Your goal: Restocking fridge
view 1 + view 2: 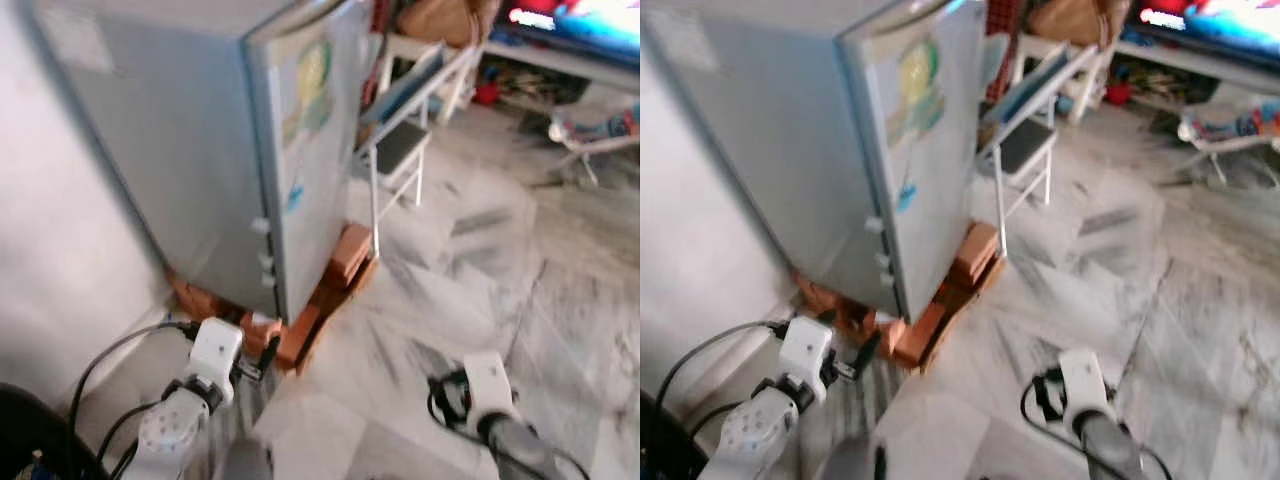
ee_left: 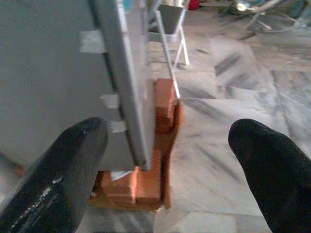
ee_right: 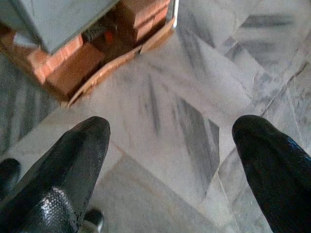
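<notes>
We hold our left gripper low, its black fingers spread wide and empty, aimed at the bottom corner of the tall grey metal fridge. Our right gripper hangs over the grey-veined marble floor, equally wide and empty. The fridge stands shut, stickers on its door, raised on orange bricks.

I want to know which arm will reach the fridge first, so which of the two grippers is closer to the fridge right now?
The left gripper: it points at the fridge's door edge and the bricks beneath. The right gripper hangs over bare marble floor, farther away.
</notes>
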Controlling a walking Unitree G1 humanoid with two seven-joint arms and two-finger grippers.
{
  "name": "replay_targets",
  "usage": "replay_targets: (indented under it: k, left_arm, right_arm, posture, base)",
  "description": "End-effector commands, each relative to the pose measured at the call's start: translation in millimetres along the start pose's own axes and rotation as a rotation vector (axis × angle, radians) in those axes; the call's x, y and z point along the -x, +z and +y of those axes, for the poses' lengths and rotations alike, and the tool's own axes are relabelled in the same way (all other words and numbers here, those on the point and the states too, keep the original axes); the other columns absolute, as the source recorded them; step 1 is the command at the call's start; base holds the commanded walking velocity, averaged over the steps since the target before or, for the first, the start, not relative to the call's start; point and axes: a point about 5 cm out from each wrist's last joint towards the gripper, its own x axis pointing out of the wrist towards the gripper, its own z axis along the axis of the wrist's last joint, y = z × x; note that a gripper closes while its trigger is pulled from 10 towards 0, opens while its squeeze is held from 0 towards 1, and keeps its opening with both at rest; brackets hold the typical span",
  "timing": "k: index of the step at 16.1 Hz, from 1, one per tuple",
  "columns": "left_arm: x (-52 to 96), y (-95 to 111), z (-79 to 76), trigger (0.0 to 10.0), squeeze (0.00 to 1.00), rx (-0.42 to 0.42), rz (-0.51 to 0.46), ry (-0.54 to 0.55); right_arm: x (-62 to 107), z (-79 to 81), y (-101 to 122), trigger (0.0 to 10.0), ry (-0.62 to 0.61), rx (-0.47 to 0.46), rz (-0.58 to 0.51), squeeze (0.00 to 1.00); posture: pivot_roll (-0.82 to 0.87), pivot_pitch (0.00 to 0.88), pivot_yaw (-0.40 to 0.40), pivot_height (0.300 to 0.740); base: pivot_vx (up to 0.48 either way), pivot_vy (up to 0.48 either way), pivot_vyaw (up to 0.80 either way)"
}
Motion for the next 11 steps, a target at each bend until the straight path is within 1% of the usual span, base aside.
replay_targets:
  k: [1,3,4,7,8,9,11]
  left_arm:
    - [0.0,4.0,3.7,10.0,0.0,-0.006,-0.016,0.011]
    - [-1.6,7.9,3.4,10.0,0.0,-0.003,-0.031,0.005]
    - [-2.6,9.5,4.1,10.0,0.0,0.011,-0.039,0.017]
    - [-4.6,9.4,5.0,10.0,0.0,0.0,-0.036,0.042]
    - [-6.4,10.4,7.0,10.0,0.0,-0.013,-0.043,0.06]
    - [-10.4,12.6,11.2,10.0,0.0,-0.002,-0.054,0.087]
    - [-23.5,18.1,25.2,10.0,0.0,0.024,-0.074,0.146]
  right_arm:
    - [-0.5,-1.2,4.0,10.0,-0.012,-0.001,-0.016,0.0]
    - [-1.2,-0.9,4.9,10.0,-0.012,-0.002,-0.019,0.0]
    - [-1.5,-0.8,5.0,10.0,-0.012,-0.002,-0.02,0.0]
    - [-1.7,-1.5,6.6,10.0,-0.024,-0.002,-0.034,0.0]
    - [-1.9,-3.2,10.8,10.0,-0.045,0.0,-0.055,0.0]
    - [-2.7,-3.4,17.4,10.0,-0.06,-0.018,-0.08,0.0]
    - [-5.6,1.1,34.3,10.0,-0.057,-0.033,-0.14,0.0]
  posture:
    - [0.14,0.108,-0.072,0.74]
    - [0.14,0.108,-0.072,0.74]
    - [0.14,0.107,-0.072,0.74]
    - [0.14,0.108,-0.071,0.74]
    - [0.14,0.113,-0.076,0.74]
    - [0.14,0.116,-0.079,0.74]
    - [0.13,0.122,-0.089,0.74]
  base:
    - [0.0,0.0,0.0]
    - [0.321,0.0,0.0]
    - [0.27,0.0,0.0]
    - [0.0,0.0,0.0]
    - [0.0,0.0,0.0]
    - [0.0,0.0,-0.8]
    - [0.0,0.0,-0.8]
